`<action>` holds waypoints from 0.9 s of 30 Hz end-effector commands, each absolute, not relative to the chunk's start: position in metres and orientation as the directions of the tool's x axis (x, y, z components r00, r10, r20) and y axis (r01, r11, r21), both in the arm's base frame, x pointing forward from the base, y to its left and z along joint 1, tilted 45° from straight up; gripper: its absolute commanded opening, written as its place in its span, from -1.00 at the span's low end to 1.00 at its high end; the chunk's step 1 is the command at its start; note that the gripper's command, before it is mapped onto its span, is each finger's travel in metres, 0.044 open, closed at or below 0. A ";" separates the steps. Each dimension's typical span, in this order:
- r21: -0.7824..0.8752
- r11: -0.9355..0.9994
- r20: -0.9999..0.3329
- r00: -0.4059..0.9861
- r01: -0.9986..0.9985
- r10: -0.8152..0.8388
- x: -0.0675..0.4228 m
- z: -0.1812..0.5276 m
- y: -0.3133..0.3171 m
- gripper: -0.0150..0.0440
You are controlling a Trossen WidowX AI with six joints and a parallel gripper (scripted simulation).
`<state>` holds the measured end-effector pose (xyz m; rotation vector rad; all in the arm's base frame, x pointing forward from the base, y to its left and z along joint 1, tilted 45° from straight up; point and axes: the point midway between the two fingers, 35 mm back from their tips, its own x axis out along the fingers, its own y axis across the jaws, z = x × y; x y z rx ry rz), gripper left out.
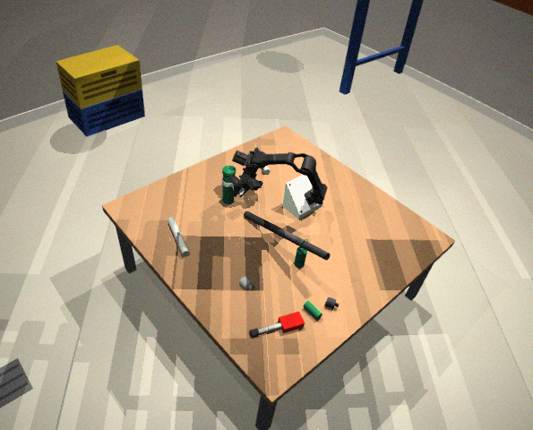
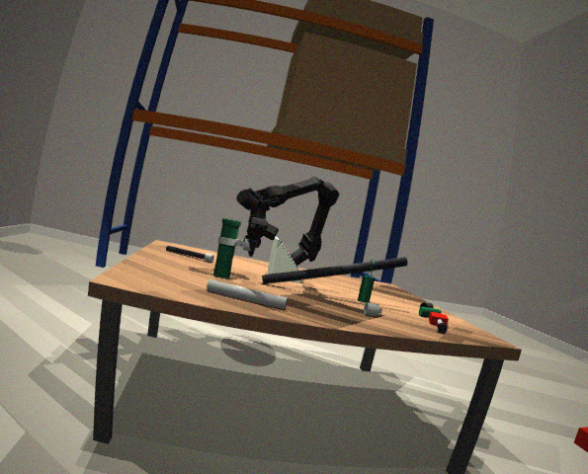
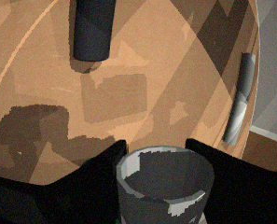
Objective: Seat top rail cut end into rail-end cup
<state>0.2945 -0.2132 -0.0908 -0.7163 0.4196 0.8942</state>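
The dark rail [image 1: 285, 233] [image 2: 329, 270] passes through the loop on the short green post [image 1: 299, 259] [image 2: 365, 289] and slopes down to a low free end near the table. That end also shows in the wrist view [image 3: 93, 35], apart from the cup. The big green post [image 1: 227, 198] [image 2: 223, 263] stands upright, with a grey band [image 2: 227, 241] below its cap. The grey rail-end cup [image 2: 244, 245] [image 3: 166, 187] hangs at the band, its open mouth empty. My gripper [image 3: 156, 146] is shut on this cup, one finger on each side. The finger contact is partly hidden.
A pale wedge-shaped block [image 1: 298, 194] [image 2: 282, 260] stands beside the arm. A grey tube [image 1: 178, 236] [image 2: 246, 294] [image 3: 241, 100] lies near the table edge. A loose grey fitting [image 1: 245, 283] [image 2: 372, 309], a red tool [image 1: 291, 322] and a green cylinder [image 1: 313, 310] lie farther along.
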 end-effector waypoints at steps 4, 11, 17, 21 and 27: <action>-0.382 0.425 -0.607 0.570 -0.821 0.554 0.294 -0.091 -0.213 -0.49; -0.372 0.436 -0.613 0.569 -0.820 0.548 0.296 -0.091 -0.213 -0.49; -0.379 0.428 -0.611 0.570 -0.820 0.550 0.296 -0.091 -0.213 -0.49; -0.379 0.428 -0.611 0.570 -0.820 0.550 0.296 -0.091 -0.213 -0.49; -0.379 0.428 -0.611 0.570 -0.820 0.550 0.296 -0.091 -0.213 0.04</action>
